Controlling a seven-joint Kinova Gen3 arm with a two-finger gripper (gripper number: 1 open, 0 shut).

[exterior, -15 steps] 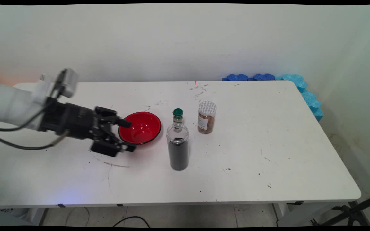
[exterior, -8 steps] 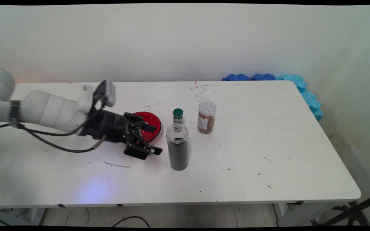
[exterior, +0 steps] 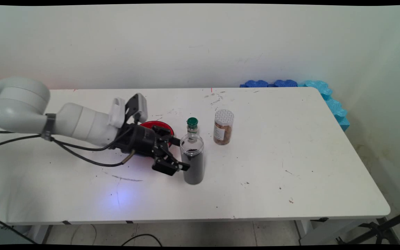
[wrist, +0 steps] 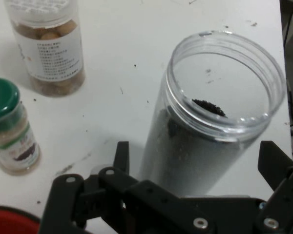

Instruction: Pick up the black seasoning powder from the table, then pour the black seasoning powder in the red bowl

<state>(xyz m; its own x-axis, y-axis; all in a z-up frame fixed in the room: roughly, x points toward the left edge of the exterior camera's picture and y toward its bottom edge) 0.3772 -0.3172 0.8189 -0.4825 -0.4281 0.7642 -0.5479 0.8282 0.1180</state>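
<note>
Gripper (exterior: 178, 155) in the main view lay low over the white table (exterior: 273, 166), reaching in from the left, its two fingers spread wide to either side of the tall clear jar (exterior: 192, 159) without touching it. The jar stood upright and lidless near the table's middle, filled most of the way with dark grains. Behind the gripper sat the red bowl (exterior: 163, 129), largely hidden by the hand. Just beyond the jar stood the small green-capped bottle (exterior: 192, 125), and to its right the white-lidded jar (exterior: 223, 127) of brown pieces, apart from both. The table was scuffed and speckled; a plain pale wall rose behind, with blue foam pieces (exterior: 292, 84) along the far right corner.

In the hand view the gripper (wrist: 200, 163) straddled the tall clear jar (wrist: 210, 131), one finger on each side with gaps showing. The green-capped bottle (wrist: 10, 126) and the white-lidded jar (wrist: 49, 46) stood to the left, and a sliver of the red bowl (wrist: 10, 225) showed at the bottom corner.

The jar looked like rigid, smooth plastic, likely slippery and fairly heavy with its fill; being open-topped, it would spill if tipped. A hold around the filled middle of the body seemed soundest.
</note>
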